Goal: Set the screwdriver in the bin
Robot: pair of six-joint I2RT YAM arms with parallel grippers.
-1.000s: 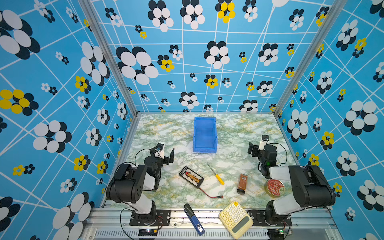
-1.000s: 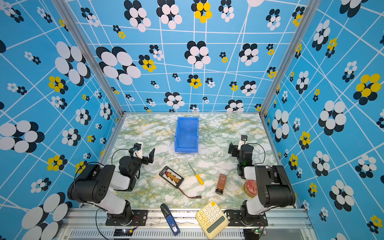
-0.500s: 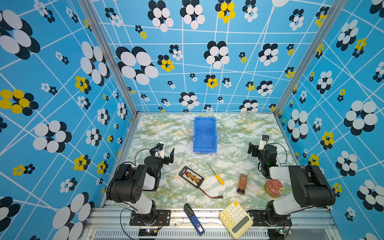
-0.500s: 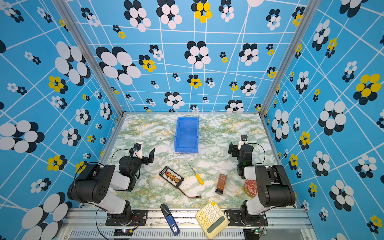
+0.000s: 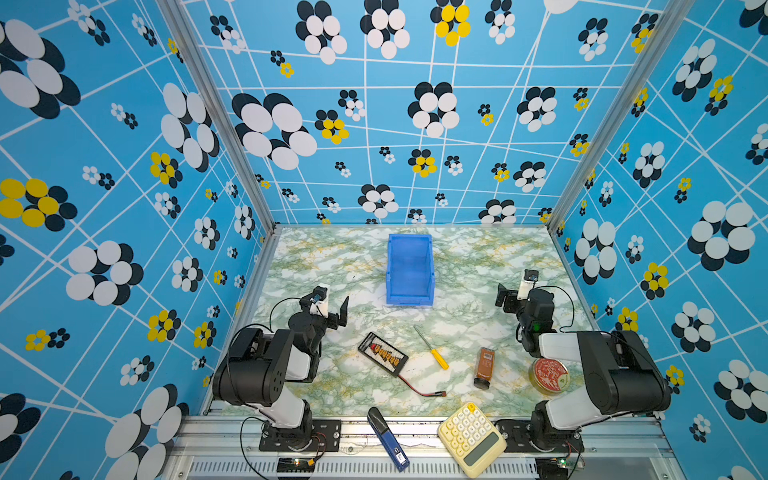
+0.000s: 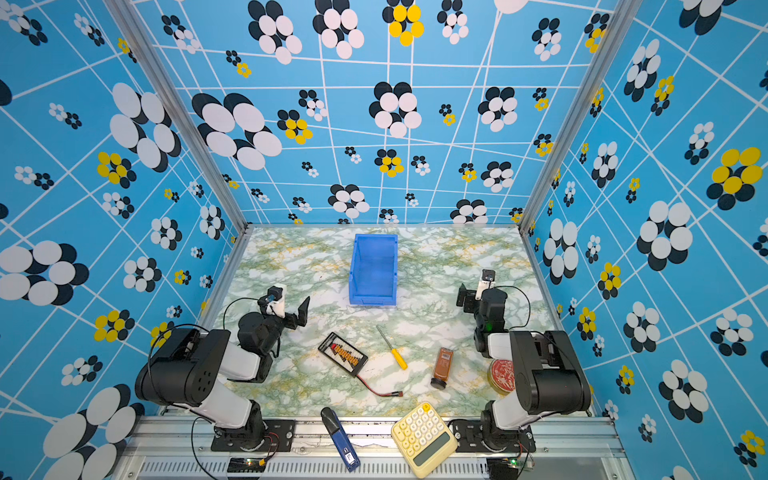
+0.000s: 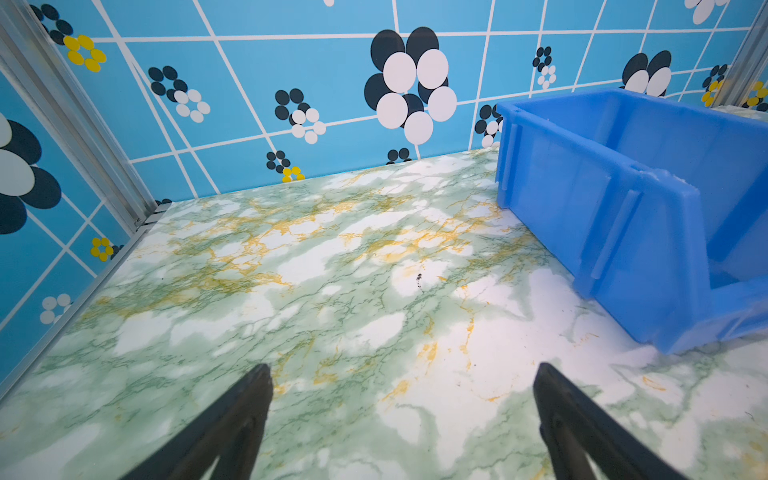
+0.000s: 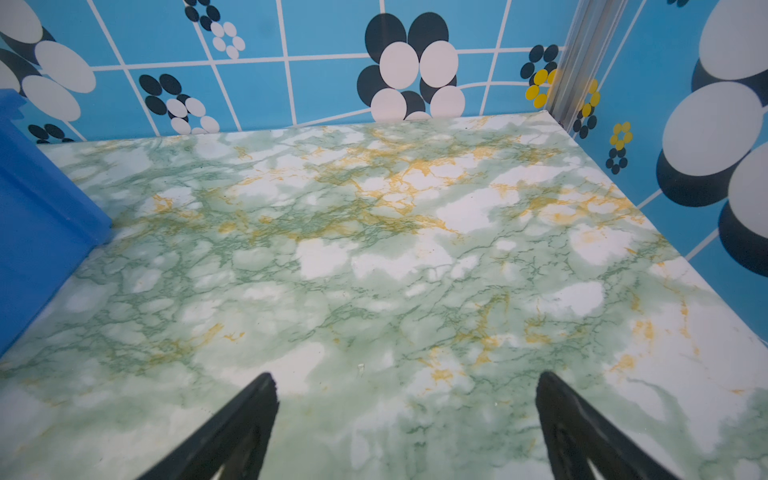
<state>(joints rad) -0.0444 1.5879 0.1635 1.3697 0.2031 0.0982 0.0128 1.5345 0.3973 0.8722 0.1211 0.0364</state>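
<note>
Between screwdriver (image 5: 432,348) and bin (image 5: 409,270), open tabletop (image 5: 457,316); left gripper (image 7: 401,370), right gripper (image 8: 405,375) both spread wide; bin cropped in wrist views.

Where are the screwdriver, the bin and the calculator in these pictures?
screwdriver (image 5: 432,348), in a top view, where shaft meets handle.
bin (image 5: 410,300), in a top view, front wall.
calculator (image 5: 471,438), in a top view, middle of its face.

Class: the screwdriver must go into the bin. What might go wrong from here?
The slim yellow-handled metal screwdriver lies flat, so a grasp may slip.
The black flat pack with a red wire lies near it and might snag.
The blue rectangular plastic bin stands loose; a bump might shift it.
</note>
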